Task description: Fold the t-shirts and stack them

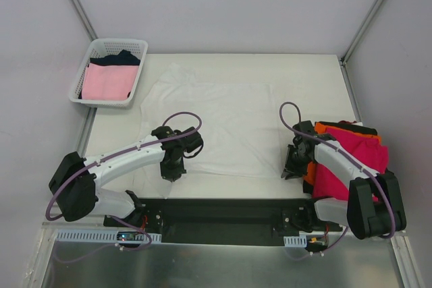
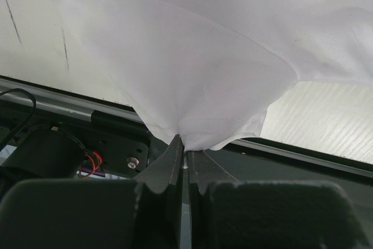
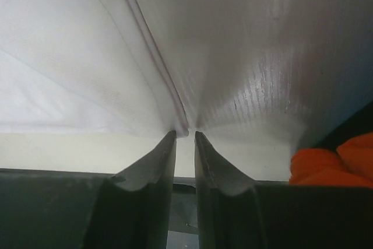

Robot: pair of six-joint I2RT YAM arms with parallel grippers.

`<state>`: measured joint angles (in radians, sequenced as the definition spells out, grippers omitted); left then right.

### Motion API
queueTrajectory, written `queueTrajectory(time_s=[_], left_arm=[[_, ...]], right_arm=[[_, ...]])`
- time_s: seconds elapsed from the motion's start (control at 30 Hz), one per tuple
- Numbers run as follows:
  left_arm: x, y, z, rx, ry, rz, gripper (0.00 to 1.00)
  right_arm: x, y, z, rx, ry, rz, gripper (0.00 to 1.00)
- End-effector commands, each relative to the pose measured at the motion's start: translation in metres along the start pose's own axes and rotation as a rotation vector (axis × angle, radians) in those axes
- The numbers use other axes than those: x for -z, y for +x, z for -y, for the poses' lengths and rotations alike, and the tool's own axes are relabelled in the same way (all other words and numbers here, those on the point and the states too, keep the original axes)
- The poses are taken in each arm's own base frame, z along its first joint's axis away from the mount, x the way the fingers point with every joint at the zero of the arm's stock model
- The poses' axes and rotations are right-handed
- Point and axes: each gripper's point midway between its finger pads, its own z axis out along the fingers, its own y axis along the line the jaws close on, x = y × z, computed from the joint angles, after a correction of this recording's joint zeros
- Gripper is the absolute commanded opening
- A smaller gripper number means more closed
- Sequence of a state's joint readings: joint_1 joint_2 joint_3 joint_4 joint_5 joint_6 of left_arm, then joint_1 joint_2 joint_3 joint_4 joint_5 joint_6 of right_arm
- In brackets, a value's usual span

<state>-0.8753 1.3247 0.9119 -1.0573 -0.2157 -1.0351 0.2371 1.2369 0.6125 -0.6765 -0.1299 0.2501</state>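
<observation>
Left arm pose: reaches from its base at the near left corner, forearm slanting toward the table centre, wrist bent down over the near hem of the white t-shirt point(image 1: 216, 123).
Left gripper point(image 2: 183, 144): clenched on a pinch of the white t-shirt; the cloth slopes down from the fingertips in a tent and hangs clear of the table edge.
Right arm pose: elbow folded high over the stack at the right, forearm angled inward and down, wrist low at the shirt's near right corner.
Right gripper point(image 3: 185, 134): fingers stand narrowly apart, with the shirt's hem running down to the tips. The cloth is not yet clamped.
White t-shirt position: spread flat across the middle of the table point(image 1: 304, 79), collar end toward the far left, near edge running between the two grippers.
Stack position: at the right side of the table, beside and partly under the right arm, with a magenta-red shirt point(image 1: 351, 156) uppermost, an orange shirt point(image 3: 326, 164) showing below it and a black shirt point(image 1: 351, 126) at the far edge.
Basket point(image 1: 75, 85): far left corner, holding a pale pink shirt point(image 1: 106, 80) with a dark shirt point(image 1: 121, 57) behind it.
</observation>
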Motion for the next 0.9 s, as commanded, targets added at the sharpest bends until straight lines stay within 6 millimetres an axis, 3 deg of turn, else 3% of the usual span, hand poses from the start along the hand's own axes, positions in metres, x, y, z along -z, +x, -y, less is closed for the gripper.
queueTrajectory(time_s=[0.0,0.53,0.63,0.7,0.87], left_arm=[[0.006,0.001,-0.002,0.003,-0.007,-0.02,0.0],[0.004,0.003,-0.004,-0.002,-0.018,-0.029,0.0],[0.004,0.001,-0.001,-0.006,-0.018,-0.028,0.0],[0.004,0.0,0.0,-0.011,-0.018,-0.026,0.0],[0.004,0.0,0.0,-0.011,-0.021,-0.026,0.0]], right_arm=[[0.0,0.005,-0.001,-0.016,-0.02,-0.014,0.23],[-0.014,0.007,-0.002,-0.028,-0.023,-0.044,0.23],[-0.014,0.003,-0.005,-0.024,-0.028,-0.039,0.14],[-0.011,-0.001,-0.007,-0.024,-0.033,-0.031,0.01],[-0.007,-0.003,-0.008,-0.018,-0.032,-0.021,0.01]])
